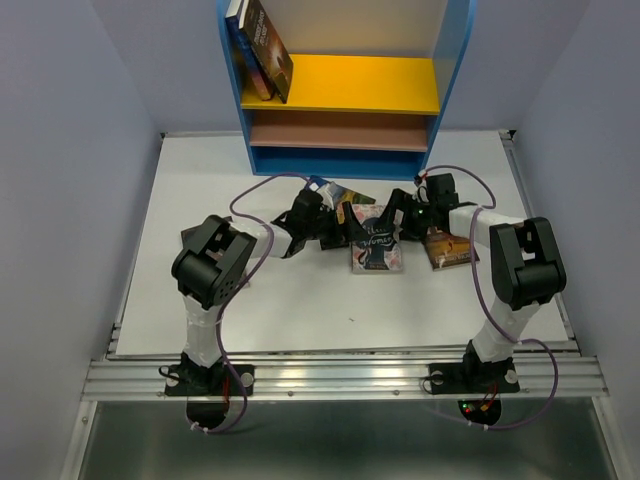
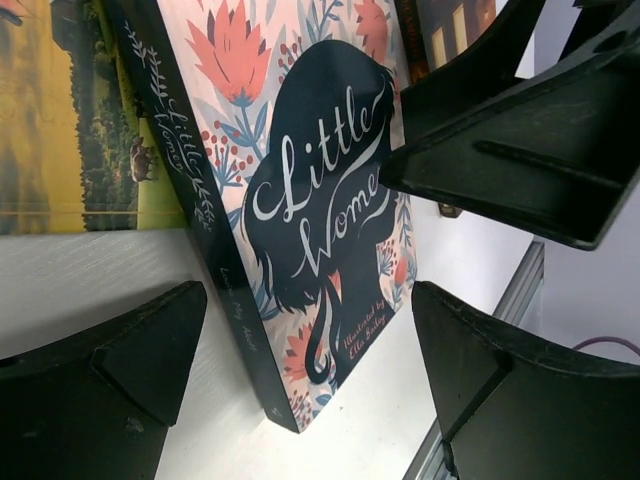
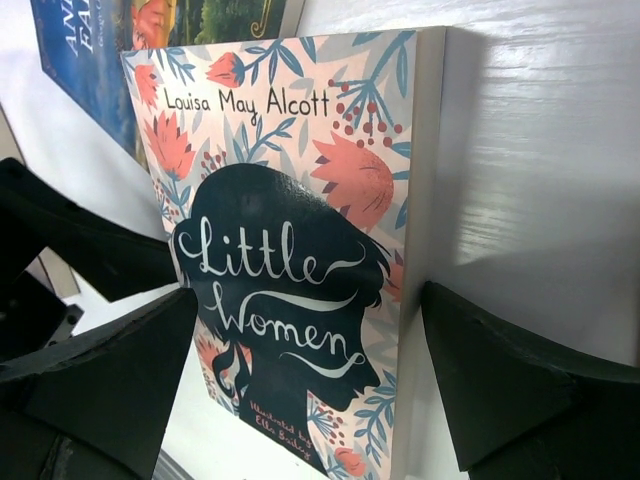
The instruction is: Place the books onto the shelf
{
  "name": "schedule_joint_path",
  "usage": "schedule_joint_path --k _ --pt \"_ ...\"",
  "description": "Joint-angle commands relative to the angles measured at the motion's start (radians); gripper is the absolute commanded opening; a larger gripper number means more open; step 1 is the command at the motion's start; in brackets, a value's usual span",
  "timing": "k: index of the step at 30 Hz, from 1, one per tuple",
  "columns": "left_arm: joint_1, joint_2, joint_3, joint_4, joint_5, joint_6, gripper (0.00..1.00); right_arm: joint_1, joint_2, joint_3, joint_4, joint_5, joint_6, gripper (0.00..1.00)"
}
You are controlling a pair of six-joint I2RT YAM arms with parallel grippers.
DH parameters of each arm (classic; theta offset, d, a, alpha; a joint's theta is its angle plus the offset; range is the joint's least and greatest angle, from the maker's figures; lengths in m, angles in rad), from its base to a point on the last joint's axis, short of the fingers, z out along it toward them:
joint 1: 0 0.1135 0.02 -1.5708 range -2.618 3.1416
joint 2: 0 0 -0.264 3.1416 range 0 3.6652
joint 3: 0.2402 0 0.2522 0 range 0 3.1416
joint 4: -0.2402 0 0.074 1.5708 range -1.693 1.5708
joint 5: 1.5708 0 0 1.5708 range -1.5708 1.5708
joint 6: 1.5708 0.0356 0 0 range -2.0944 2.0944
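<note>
Plainly, the Little Women book (image 1: 377, 250) lies flat on the table (image 1: 300, 310), straddled by the left gripper (image 2: 310, 335) and the right gripper (image 3: 310, 345), both spread wide, gripping nothing; another book lies against the upper part of its spine; the shelf (image 1: 340, 162) stands beyond.

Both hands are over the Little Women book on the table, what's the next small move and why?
Probably close the left hand on Little Women. The book lies flat on the table, both hands are open, and the left hand straddles it, with the spine by one side. The right hand straddles it too, so it should likely wait rather than grip as well.
</note>
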Motion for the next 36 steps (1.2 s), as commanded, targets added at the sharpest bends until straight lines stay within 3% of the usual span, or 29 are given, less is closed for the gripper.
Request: schedule_joint_path --k 1,5,12,14,17,18,20,21,22,29,36 --pt "-0.017 0.012 0.01 0.014 -0.003 0.028 0.95 0.006 0.007 -0.031 0.012 -0.07 0.021 1.0" --pt "-0.024 0.057 0.039 0.007 0.025 0.037 0.9 0.006 0.006 -0.041 0.026 -0.097 0.013 1.0" --pt "-0.026 0.054 0.073 0.043 0.04 0.057 0.64 0.006 0.017 -0.049 0.036 -0.148 0.012 0.99" --pt "-0.026 0.057 0.083 0.076 0.069 0.051 0.64 0.006 0.021 -0.051 0.05 -0.168 0.015 0.98" --pt "-0.025 0.065 0.1 0.095 0.082 0.032 0.48 0.006 0.023 -0.055 0.05 -0.171 0.016 0.98" --pt "-0.025 0.063 0.103 0.099 0.079 0.025 0.36 0.006 0.021 -0.055 0.052 -0.165 0.015 0.98" --pt "-0.026 0.049 0.103 0.106 0.068 0.028 0.24 0.006 0.011 -0.058 0.05 -0.159 0.01 0.98" --pt "-0.026 0.043 0.103 0.107 0.065 0.032 0.06 0.006 0.007 -0.06 0.05 -0.145 0.009 0.98" --pt "-0.026 0.034 0.103 0.107 0.059 0.047 0.0 0.006 -0.003 -0.058 0.047 -0.136 0.001 0.98" --pt "-0.035 -0.119 0.045 0.121 -0.038 0.182 0.0 0.006 -0.13 -0.014 0.0 0.036 -0.039 1.0" --pt "-0.057 -0.328 -0.009 0.103 -0.205 0.343 0.0 0.006 -0.459 -0.021 0.003 0.428 -0.019 1.0"
